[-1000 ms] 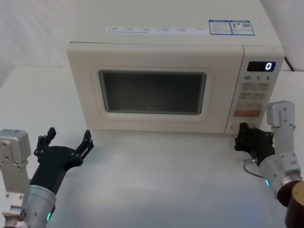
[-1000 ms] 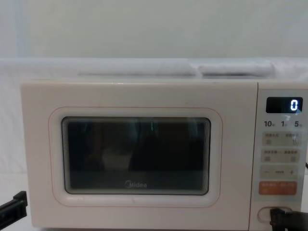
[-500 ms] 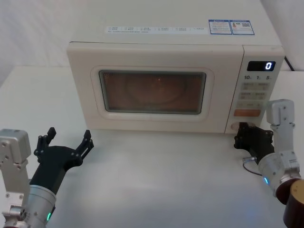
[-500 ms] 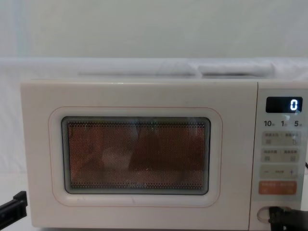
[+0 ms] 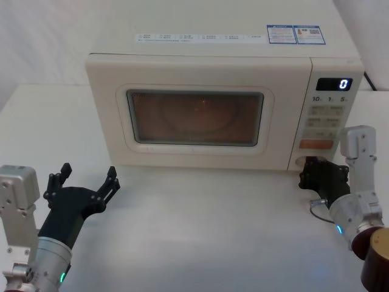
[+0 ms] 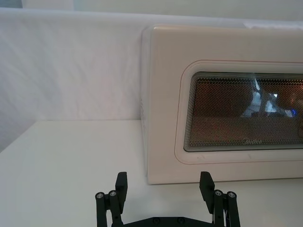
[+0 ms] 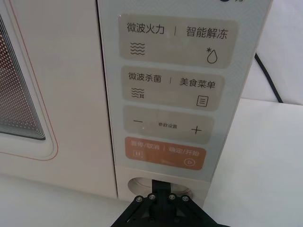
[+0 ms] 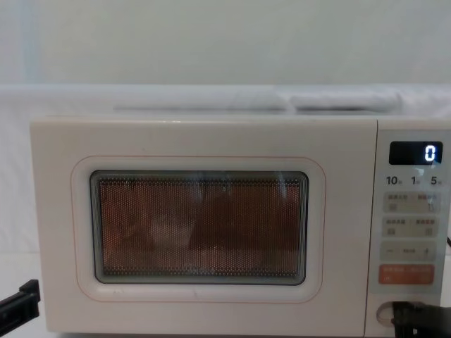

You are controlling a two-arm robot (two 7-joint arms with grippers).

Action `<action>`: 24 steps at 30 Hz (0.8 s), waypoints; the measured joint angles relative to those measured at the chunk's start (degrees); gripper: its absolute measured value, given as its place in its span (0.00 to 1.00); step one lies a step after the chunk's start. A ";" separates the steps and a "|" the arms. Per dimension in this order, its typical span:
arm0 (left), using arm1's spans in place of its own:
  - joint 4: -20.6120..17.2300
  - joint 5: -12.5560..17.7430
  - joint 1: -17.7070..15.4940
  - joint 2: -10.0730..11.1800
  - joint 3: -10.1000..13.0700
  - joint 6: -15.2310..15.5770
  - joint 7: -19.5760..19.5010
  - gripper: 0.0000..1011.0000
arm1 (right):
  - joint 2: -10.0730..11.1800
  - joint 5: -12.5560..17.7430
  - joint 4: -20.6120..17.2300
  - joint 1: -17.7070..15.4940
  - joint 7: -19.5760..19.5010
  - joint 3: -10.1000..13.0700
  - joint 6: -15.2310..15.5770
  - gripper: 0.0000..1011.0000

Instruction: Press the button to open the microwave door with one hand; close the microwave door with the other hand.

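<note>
One wide cream button sits at the bottom of the microwave's control panel, below the orange key, and the right gripper is pressed against it; whether its fingers are apart or together cannot be told. The microwave door looks flush with the microwave front, its window lit orange inside. The left gripper hovers with fingers spread wide, low in front of the microwave's left corner, well apart from the door.

"0" on the microwave display; "10", "1", "5" below.
</note>
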 joint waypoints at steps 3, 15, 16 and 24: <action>0.00 0.00 0.00 0.00 0.00 0.00 0.00 0.99 | -0.03 0.03 0.08 0.13 -0.03 0.05 0.00 0.00; 0.00 0.00 0.00 0.00 0.00 0.00 0.00 0.99 | -0.10 0.07 0.47 0.42 -0.22 0.23 -0.24 0.00; 0.00 0.00 0.00 0.00 0.00 0.00 0.00 0.99 | -0.10 0.07 0.47 0.42 -0.22 0.25 -0.24 0.00; 0.00 0.00 0.00 0.00 0.00 0.00 0.00 0.99 | 0.39 0.13 -0.41 -0.64 0.01 0.46 -0.25 0.00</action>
